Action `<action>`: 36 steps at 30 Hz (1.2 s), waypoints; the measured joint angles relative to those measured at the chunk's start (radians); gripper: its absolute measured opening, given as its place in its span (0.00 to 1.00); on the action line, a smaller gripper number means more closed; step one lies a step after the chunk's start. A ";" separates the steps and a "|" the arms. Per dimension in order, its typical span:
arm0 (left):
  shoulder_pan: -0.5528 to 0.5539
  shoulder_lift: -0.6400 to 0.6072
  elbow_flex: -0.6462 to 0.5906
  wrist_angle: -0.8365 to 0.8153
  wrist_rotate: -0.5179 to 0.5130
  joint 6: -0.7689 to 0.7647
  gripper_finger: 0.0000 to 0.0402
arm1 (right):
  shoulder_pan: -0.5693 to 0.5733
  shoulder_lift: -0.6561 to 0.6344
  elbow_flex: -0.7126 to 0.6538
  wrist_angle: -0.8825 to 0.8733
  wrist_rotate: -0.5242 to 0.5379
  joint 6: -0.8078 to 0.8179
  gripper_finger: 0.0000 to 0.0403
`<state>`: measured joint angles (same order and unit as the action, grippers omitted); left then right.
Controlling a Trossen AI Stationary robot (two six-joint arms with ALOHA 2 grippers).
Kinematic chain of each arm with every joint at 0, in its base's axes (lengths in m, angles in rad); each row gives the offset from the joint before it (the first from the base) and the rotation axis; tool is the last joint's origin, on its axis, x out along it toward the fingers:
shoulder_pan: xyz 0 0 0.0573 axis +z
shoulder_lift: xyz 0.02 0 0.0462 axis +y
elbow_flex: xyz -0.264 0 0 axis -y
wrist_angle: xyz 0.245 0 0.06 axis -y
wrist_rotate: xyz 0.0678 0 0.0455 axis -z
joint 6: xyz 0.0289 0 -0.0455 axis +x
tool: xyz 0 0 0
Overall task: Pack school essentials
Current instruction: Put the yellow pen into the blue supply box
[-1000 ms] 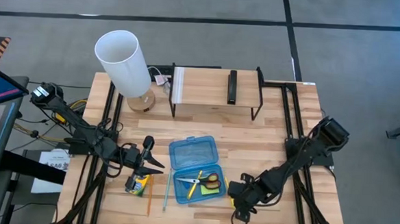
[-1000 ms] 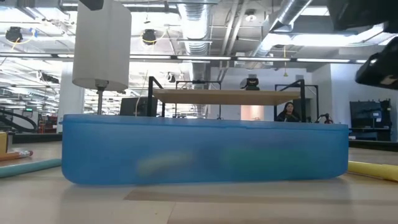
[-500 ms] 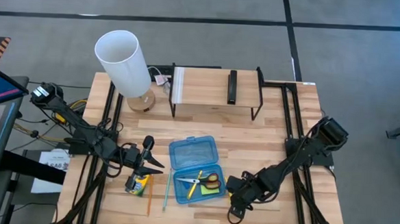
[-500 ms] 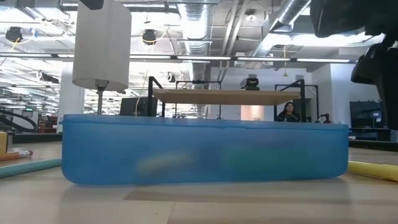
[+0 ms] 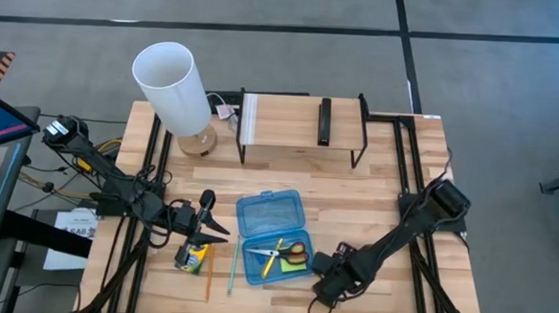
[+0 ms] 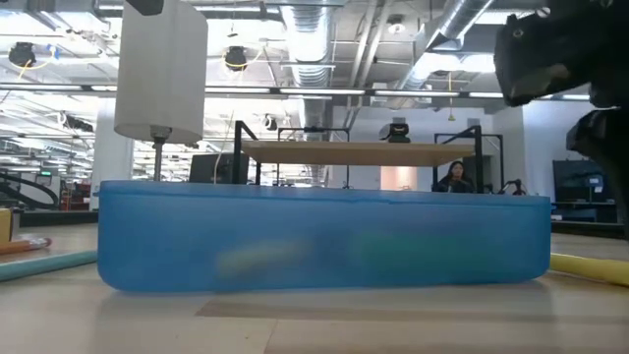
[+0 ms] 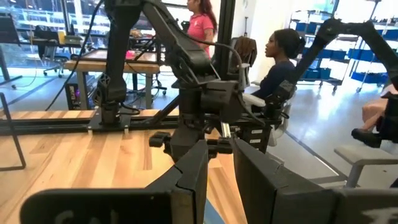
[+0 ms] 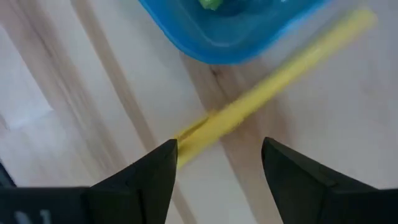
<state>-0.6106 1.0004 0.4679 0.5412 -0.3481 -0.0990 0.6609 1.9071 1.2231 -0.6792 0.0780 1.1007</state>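
Since a second ago the right gripper (image 5: 322, 295) has turned, come down a little and spread its fingers wide; it now hangs empty over a yellow pencil (image 8: 267, 89) lying on the wood. That pencil is flat on the table just outside the near corner of the blue case (image 5: 272, 236), close beside the wall, though whether it touches cannot be told. In the right wrist view its long axis runs slantwise across the gap between the two fingers (image 8: 146, 177), one end passing under the span, the rest reaching away ahead of the gripper toward the case. To my eye the jaws need turning so they close across the shaft, not along it. Scissors (image 5: 289, 252) and a green pad (image 5: 296, 261) already lie in the case. Well away on the far side of the case, the left gripper (image 5: 220, 232) waits above the crayon box (image 5: 191, 258), fingers nearly together and holding nothing
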 joint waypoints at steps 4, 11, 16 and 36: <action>0.000 0.000 0.000 -0.005 0.000 -0.002 0.16 | -0.001 0.029 0.027 -0.006 -0.001 0.021 0.63; 0.000 0.000 0.000 -0.005 0.000 -0.002 0.16 | -0.009 0.028 0.021 -0.036 -0.008 0.063 0.63; 0.000 0.000 0.000 -0.005 0.000 -0.002 0.16 | -0.009 0.025 0.022 -0.124 -0.028 0.071 0.60; 0.000 0.000 0.000 -0.005 0.000 -0.001 0.16 | -0.022 0.021 0.018 -0.258 -0.058 0.051 0.38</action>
<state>-0.6106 1.0004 0.4679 0.5358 -0.3481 -0.1001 0.6388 1.9278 1.2415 -0.9369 0.0204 1.1515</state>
